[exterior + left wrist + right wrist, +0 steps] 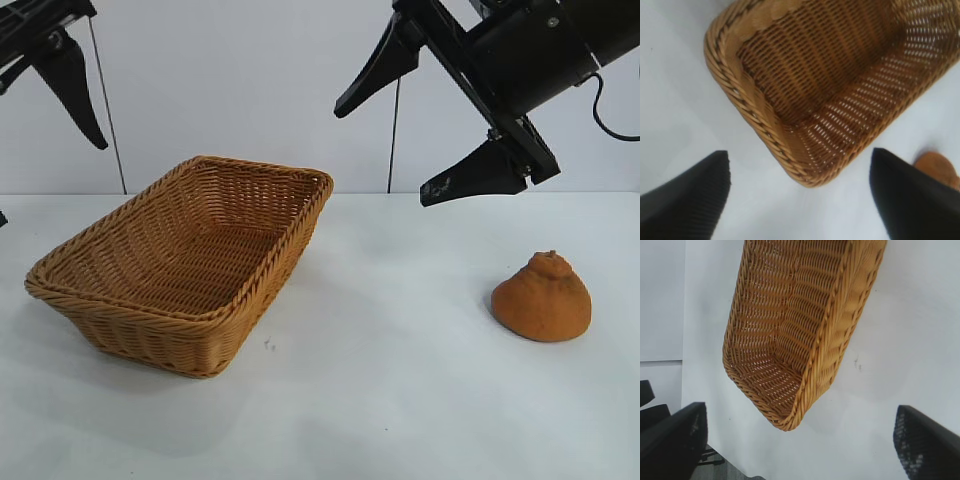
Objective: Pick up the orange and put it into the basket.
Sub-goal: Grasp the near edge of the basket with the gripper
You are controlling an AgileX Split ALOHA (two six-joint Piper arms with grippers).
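The orange (541,299), brownish with a knobbed neck, sits on the white table at the right. The wicker basket (120,270) stands empty at the left of the table. My right gripper (385,150) hangs open and empty high above the table, up and to the left of the orange. My left gripper (60,95) is raised at the top left, above the basket's far left, open and empty. The left wrist view shows the basket (760,115) and a sliver of the orange (935,167). The right wrist view shows the basket (835,340); the orange is out of that view.
The white table (400,400) stretches between basket and orange. A white wall stands behind. A small dark speck (268,345) lies on the table near the basket's front right corner.
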